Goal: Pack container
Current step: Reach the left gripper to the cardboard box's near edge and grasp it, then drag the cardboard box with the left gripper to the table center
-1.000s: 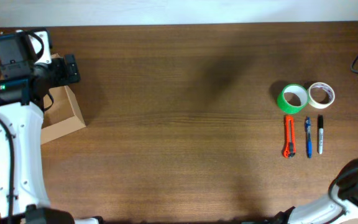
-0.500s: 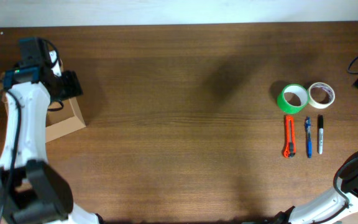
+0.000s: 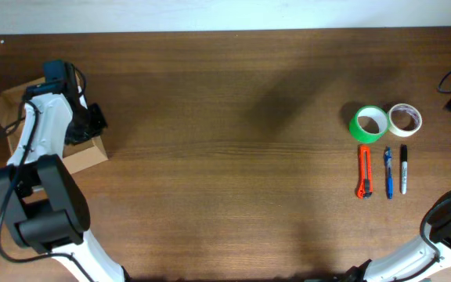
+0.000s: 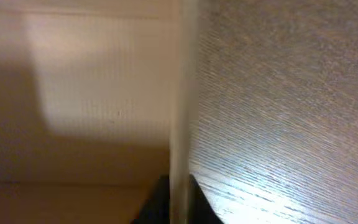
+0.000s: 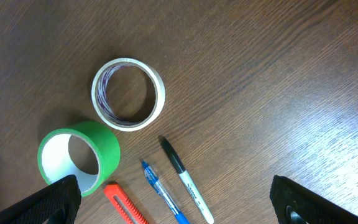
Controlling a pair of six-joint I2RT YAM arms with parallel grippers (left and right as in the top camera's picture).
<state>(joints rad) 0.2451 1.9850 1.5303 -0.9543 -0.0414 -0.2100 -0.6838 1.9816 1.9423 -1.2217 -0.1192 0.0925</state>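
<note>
The container (image 3: 81,157), a tan cardboard box with its flap (image 3: 10,106) folded open to the left, sits at the table's far left. My left gripper (image 3: 92,121) is at the box's right wall. In the left wrist view the thin wall edge (image 4: 180,93) runs straight between the two dark fingers, so my left gripper (image 4: 180,202) is shut on the container's wall, with the box's inside (image 4: 104,93) to the left. My right gripper (image 5: 188,205) hangs open above the items at the right and touches none of them.
At the right lie a green tape roll (image 3: 369,123) (image 5: 79,155), a white tape roll (image 3: 405,119) (image 5: 128,93), an orange box cutter (image 3: 364,171), a blue pen (image 3: 387,172) and a black marker (image 3: 403,168). Bare wood (image 3: 225,157) spans the middle.
My left arm has swung toward the table's front, its gripper has dropped onto the box's right wall and shut on it. My right arm has lowered slightly; the items at the right are unchanged.
</note>
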